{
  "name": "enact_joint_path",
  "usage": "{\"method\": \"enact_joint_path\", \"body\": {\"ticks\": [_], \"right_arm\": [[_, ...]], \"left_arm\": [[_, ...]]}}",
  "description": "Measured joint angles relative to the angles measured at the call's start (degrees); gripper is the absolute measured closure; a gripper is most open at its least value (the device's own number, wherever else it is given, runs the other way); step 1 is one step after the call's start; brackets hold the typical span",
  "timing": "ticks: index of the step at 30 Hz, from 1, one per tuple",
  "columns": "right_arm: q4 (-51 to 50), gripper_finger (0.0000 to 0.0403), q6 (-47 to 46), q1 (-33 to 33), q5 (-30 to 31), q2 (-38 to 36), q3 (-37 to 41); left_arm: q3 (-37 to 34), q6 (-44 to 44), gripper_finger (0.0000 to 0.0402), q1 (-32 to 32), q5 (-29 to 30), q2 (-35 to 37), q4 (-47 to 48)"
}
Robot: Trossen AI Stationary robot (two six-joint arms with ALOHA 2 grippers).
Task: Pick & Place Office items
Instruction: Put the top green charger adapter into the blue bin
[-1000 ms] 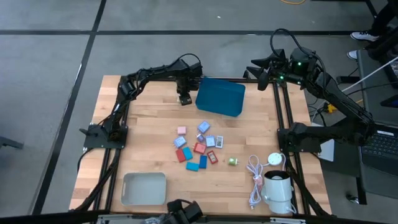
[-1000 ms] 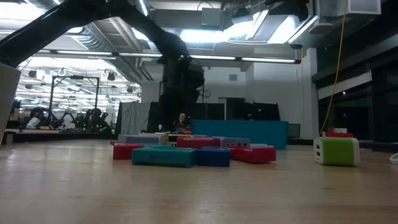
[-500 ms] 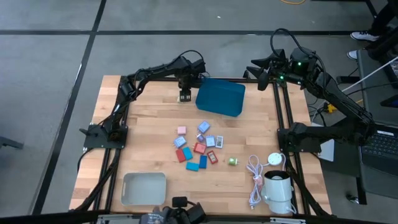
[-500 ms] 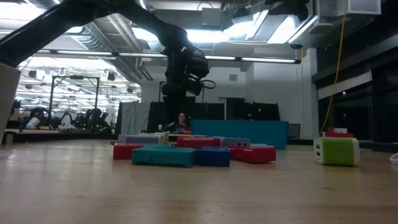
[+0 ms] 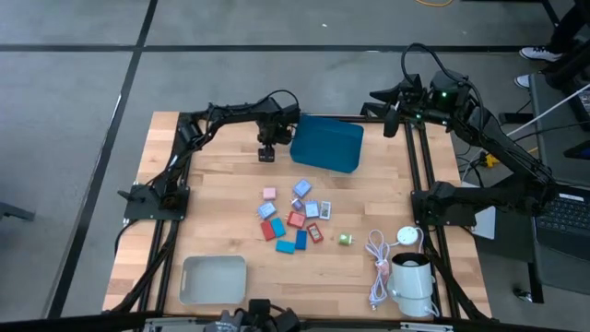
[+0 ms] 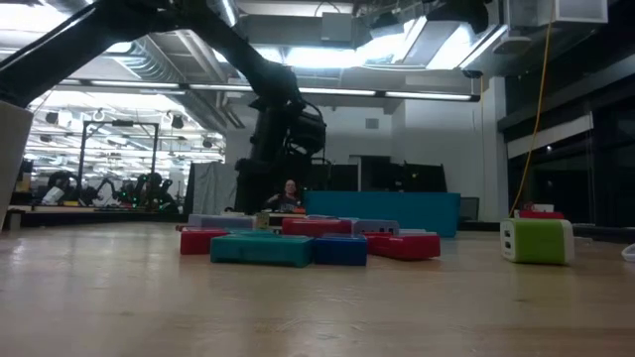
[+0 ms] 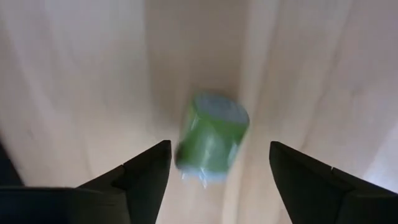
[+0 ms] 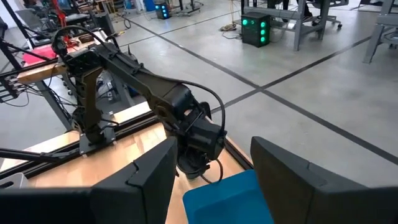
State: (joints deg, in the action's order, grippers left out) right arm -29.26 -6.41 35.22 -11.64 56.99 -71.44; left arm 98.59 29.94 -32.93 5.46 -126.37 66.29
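My left gripper [image 5: 266, 150] hangs open over the far part of the table, just left of the blue bin [image 5: 326, 143]. In the left wrist view, the left gripper [image 7: 219, 148] stands with its fingers apart on either side of a small green piece with a pale blue end [image 7: 211, 138]. The piece shows against the wood, apart from both fingers. The other office items [image 5: 293, 217] lie flat in a cluster at mid-table, red, blue, pink and white, with a green bit [image 5: 344, 239] to their right. My right gripper [image 5: 389, 109] waits open, raised over the far right corner.
A white tray [image 5: 214, 278] sits at the near left. A coiled white cable [image 5: 376, 263] and a white cylindrical device [image 5: 412, 281] stand at the near right. Bare wood lies between the bin and the cluster. In the low view, the cluster [image 6: 298, 243] and a green cube [image 6: 538, 241] show.
My left gripper rose a little beside the blue bin, then came down again. It has ended slightly nearer the table's left and near edges than before. The cluster and my right arm have kept still.
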Motion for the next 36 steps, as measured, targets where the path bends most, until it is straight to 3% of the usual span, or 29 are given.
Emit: {"method": "enact_joint_path", "body": {"ticks": [8, 18, 23, 26, 32, 36], "right_arm": [[0.0, 0.0192, 0.9, 0.0, 0.0, 0.0, 0.0], [-0.1, 0.0192, 0.9, 0.0, 0.2, 0.0, 0.0], [-0.1, 0.0192, 1.1, 0.0, 0.3, 0.0, 0.0], [0.0, 0.0192, 1.3, 0.0, 1.4, 0.0, 0.0], [0.6, 0.0192, 2.2, 0.0, 1.8, 0.0, 0.0], [1.5, 0.0192, 2.3, 0.0, 1.8, 0.0, 0.0]], "left_arm": [[0.1, 0.7, 0.0155, 0.6, 0.9, -1.1, -4.8], [0.2, -2.7, 0.0273, 0.1, -0.3, -2.6, -1.6], [0.7, -4.7, 0.0273, 0.1, -1.0, -2.7, -1.0], [4.0, -8.4, 0.0273, -0.4, -6.1, -3.2, 0.9], [17.3, -15.5, 0.0273, -1.9, -14.6, -3.0, 1.8], [26.6, -18.5, 0.0273, -3.3, -23.0, -2.8, -3.0]]}}
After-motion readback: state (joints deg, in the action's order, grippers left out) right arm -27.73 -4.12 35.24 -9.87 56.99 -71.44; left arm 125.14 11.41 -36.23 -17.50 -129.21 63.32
